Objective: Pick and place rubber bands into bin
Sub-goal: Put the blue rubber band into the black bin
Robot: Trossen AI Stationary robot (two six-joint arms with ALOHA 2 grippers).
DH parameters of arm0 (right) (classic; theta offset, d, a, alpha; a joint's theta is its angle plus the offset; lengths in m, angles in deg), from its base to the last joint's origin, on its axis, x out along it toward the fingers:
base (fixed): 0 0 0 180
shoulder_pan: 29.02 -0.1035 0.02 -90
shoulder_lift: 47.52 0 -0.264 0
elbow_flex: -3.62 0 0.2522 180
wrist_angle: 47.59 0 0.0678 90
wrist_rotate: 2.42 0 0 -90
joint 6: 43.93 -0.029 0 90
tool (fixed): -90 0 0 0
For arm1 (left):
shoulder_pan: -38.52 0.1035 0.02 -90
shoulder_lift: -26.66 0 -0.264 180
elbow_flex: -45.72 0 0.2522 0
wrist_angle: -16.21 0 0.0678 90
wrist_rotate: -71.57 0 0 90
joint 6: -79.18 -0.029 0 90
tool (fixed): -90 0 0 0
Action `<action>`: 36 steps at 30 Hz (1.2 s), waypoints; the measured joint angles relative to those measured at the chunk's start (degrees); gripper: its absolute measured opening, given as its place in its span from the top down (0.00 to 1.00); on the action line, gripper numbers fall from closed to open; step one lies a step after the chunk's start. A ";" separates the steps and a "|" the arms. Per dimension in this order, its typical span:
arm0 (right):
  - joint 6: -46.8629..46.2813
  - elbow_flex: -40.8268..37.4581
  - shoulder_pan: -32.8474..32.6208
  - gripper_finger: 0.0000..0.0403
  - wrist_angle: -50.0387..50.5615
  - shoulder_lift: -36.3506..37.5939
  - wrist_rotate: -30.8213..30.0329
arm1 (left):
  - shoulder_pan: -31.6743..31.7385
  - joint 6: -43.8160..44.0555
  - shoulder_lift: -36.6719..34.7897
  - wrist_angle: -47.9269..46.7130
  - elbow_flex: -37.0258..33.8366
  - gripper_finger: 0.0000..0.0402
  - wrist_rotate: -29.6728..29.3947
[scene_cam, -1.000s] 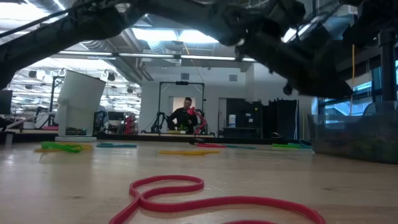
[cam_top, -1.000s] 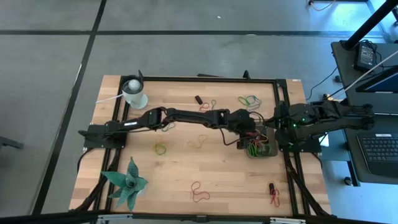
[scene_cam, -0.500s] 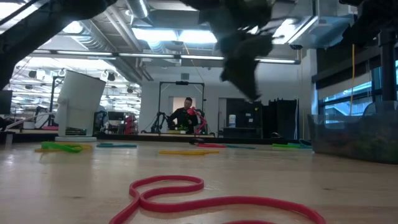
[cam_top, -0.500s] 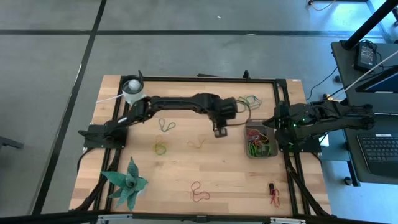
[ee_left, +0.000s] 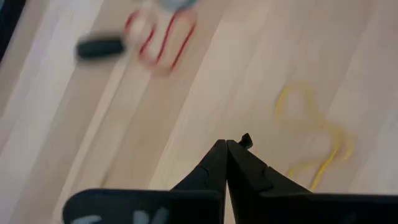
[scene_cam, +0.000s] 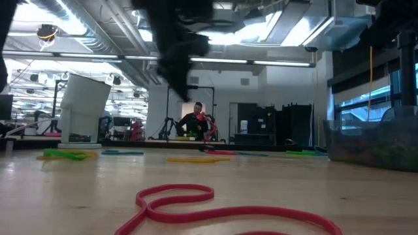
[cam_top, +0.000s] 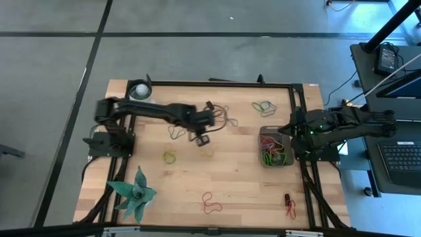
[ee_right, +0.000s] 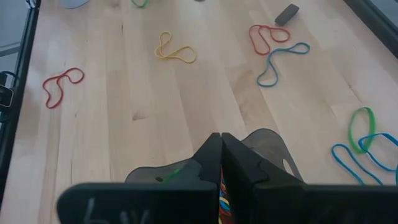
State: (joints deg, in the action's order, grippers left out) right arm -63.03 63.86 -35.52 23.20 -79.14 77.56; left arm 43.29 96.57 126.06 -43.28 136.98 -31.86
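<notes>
**Left gripper closed and empty over mid-table; bin at the right edge**

The left gripper (cam_top: 202, 137) was seen above the middle of the wooden table (cam_top: 237, 191), its arm reaching in from the left side. In the left wrist view its fingers (ee_left: 211, 167) were pressed together with nothing caught between them. Just beyond the tips a yellow rubber band (ee_left: 314, 143) lay flat on the wood, and farther off a red rubber band (ee_left: 160, 38) was found beside a small black oblong piece (ee_left: 99, 47).

The bin (cam_top: 275, 151) was placed at the table's right edge, and a tangle of red, green and yellow bands was held inside it. The right gripper (cam_top: 291, 130) was kept beside the bin's far corner; in the right wrist view its fingers (ee_right: 211, 158) were closed together, empty, directly over the bin.

Other rubber bands were left scattered on the table: a green and blue cluster (cam_top: 264, 105) near the far edge, a green band (cam_top: 170, 157) on the left half, a red one (cam_top: 210, 203) near the front, and a red and dark pair (cam_top: 289, 205) at the front right corner. A white round cup (cam_top: 139, 90) was set at the far left corner, and a green plant-like model (cam_top: 133, 193) at the near left.
</notes>
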 joint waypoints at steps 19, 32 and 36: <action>-15.80 0.00 0.01 0.96 -0.13 -0.02 -0.94 | 3.22 5.00 -18.02 -3.50 -27.51 0.66 -3.17; -23.67 0.00 0.02 0.96 -0.09 -1.08 -6.38 | 8.34 14.78 -17.93 5.61 -36.01 0.44 -8.60; -22.62 0.00 0.02 0.96 0.13 -1.42 -6.49 | 9.52 15.37 -17.93 9.19 -37.63 0.45 -3.55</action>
State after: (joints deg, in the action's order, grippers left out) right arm -85.65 63.86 -35.50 23.33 -80.56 71.07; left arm 52.81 111.94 108.13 -34.09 99.35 -35.41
